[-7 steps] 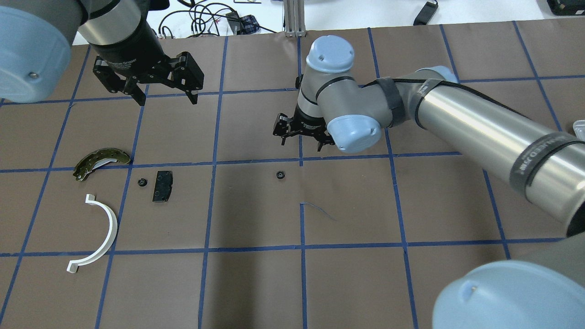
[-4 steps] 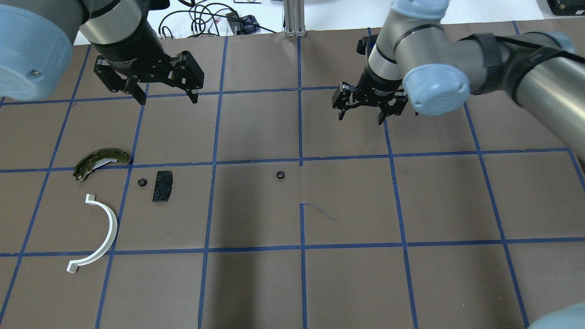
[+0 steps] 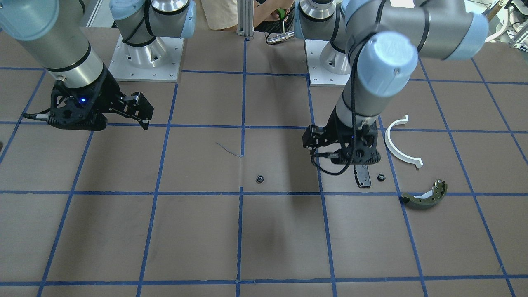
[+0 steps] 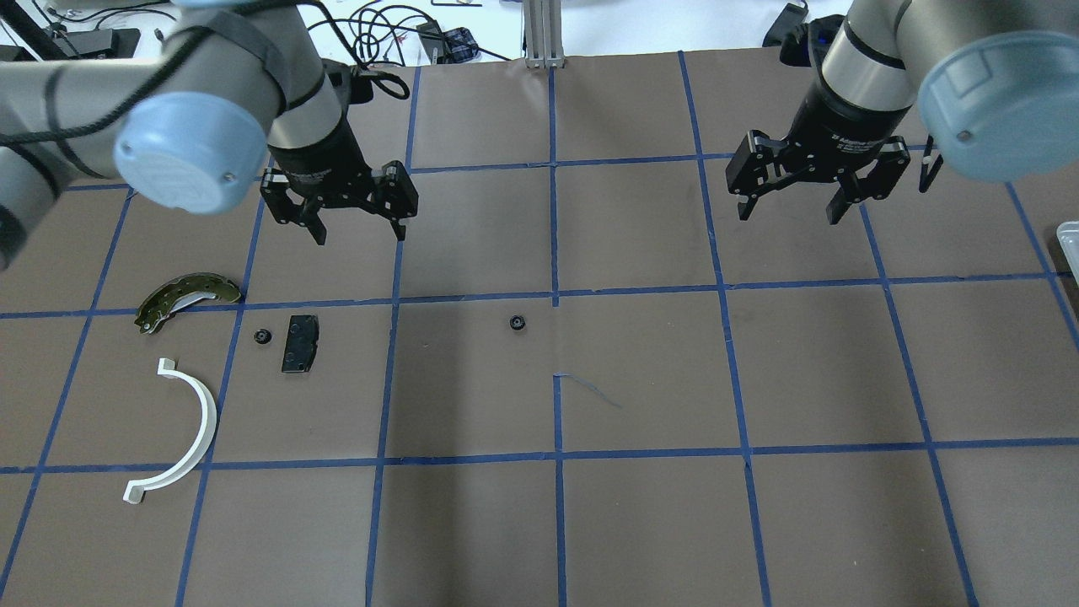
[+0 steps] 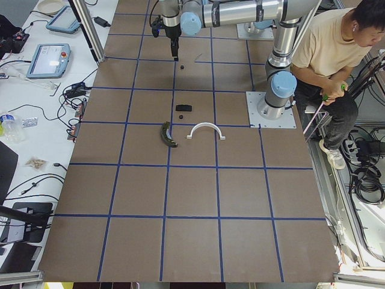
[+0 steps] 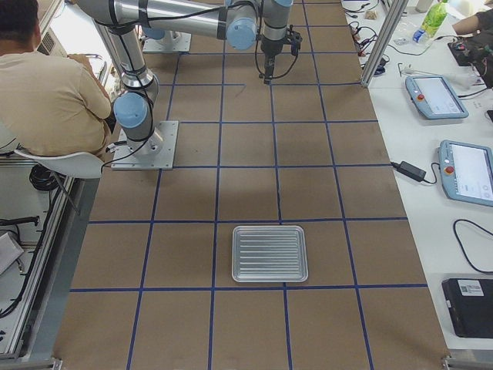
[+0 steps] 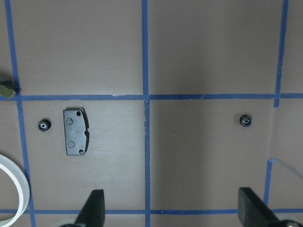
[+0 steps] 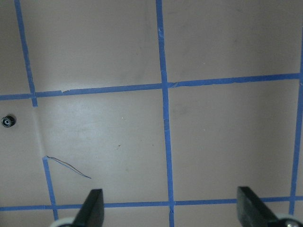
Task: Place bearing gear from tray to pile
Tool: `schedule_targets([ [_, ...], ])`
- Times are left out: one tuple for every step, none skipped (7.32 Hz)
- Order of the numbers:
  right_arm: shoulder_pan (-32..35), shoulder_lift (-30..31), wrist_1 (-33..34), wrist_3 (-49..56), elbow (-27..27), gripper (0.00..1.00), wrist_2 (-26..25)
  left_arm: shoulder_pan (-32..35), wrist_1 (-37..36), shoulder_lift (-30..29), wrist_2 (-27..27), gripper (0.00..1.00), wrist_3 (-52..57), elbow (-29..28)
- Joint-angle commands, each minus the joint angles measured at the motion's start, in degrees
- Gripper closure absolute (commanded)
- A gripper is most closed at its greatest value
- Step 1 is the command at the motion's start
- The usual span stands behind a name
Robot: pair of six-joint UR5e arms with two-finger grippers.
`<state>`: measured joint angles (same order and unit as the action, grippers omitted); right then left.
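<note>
One small black bearing gear point(image 4: 517, 323) lies alone on the brown table near its middle. It also shows in the front view point(image 3: 259, 178) and the left wrist view point(image 7: 245, 120). A second gear point(image 4: 263, 336) lies in the pile, next to the black pad point(image 4: 300, 343). The olive brake shoe point(image 4: 185, 297) and the white half-ring point(image 4: 190, 430) lie beside them. My left gripper point(image 4: 358, 228) is open and empty, above the table beyond the pad. My right gripper point(image 4: 790, 211) is open and empty at the far right. The metal tray point(image 6: 269, 253) looks empty.
Blue tape lines point(image 4: 555, 295) grid the brown table. A thin loose thread point(image 4: 590, 388) lies near the middle gear. Cables point(image 4: 371, 34) and tablets lie on the white bench past the far edge. A person point(image 5: 331, 54) sits by the robot's bases.
My right gripper has swung, open, from over the table's middle to the far right. My left gripper has moved lower, toward the pad. The gears have not moved.
</note>
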<state>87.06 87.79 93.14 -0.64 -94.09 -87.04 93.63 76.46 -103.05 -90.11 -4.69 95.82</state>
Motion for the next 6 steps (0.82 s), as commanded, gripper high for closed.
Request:
schedule_targets([
  [-0.05,0.8,-0.34,0.11,0.4,0.0,-0.68,2.85,-12.95,-6.35,-0.06,0.0,-4.59,5.43],
  [-0.05,0.71,-0.16,0.11,0.14,0.0,-1.38,4.96,-14.91,-8.64,-0.06,0.0,-8.71,5.17],
  [-0.05,0.63,-0.15,0.37,-0.39,0.0,-2.34,8.2,-18.68,-10.75,0.02,0.0,-13.63,4.82],
  [-0.05,0.45,-0.24,0.29,-0.39,0.0,-3.22,12.15,-20.89,-12.95,-0.24,0.0,-16.63,4.3],
  [-0.14,0.54,-0.42,0.37,-0.31,0.0,-3.14,13.32,-21.95,-14.01,-0.15,0.0,-17.19,3.94],
  [-0.05,0.8,-0.68,0.2,0.04,0.0,-3.4,13.77,-21.96,-14.37,-0.06,0.0,-17.1,4.72],
])
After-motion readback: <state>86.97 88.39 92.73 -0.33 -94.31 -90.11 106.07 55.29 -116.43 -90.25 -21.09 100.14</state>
